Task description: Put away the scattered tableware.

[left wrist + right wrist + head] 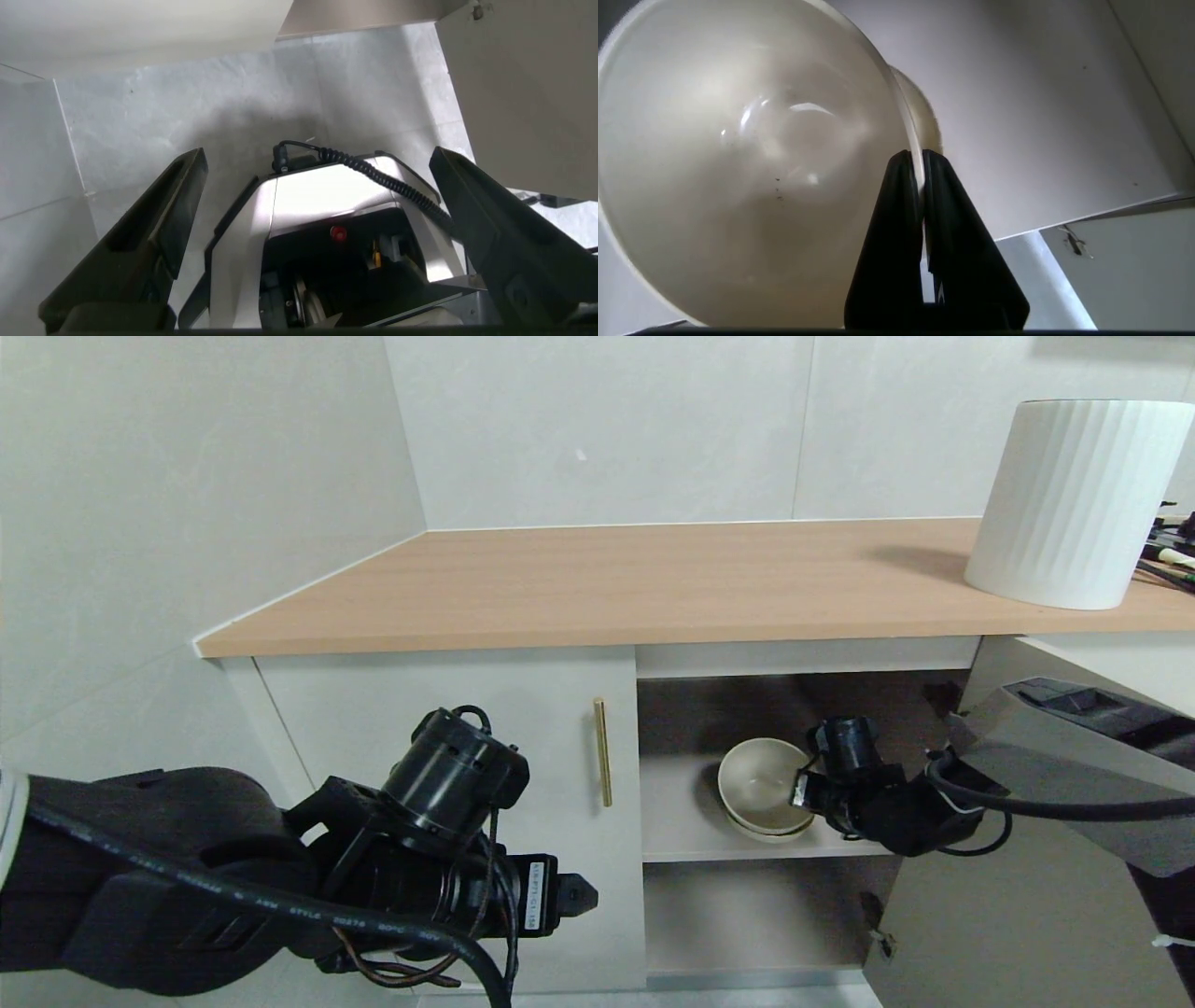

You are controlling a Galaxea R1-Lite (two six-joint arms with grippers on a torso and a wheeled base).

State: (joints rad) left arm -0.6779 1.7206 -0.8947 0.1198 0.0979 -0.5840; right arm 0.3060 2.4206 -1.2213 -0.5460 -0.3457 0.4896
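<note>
right gripper (pixel 922 177) pinches a bowl (pixel 756 782), tilted over a second bowl (pixel 773 831) on the shelf (pixel 680 823); left gripper (pixel 320 173) spread, empty.

Pale tiled walls (pixel 597 429) corner a wooden countertop (pixel 607 583) over white cabinets (pixel 448 709).

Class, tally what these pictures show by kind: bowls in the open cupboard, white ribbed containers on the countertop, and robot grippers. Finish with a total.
Bowls: 2 (held bowl, lower bowl on the cupboard shelf)
White ribbed container: 1
Grippers: 2 (left gripper, right gripper)
Total: 5
</note>
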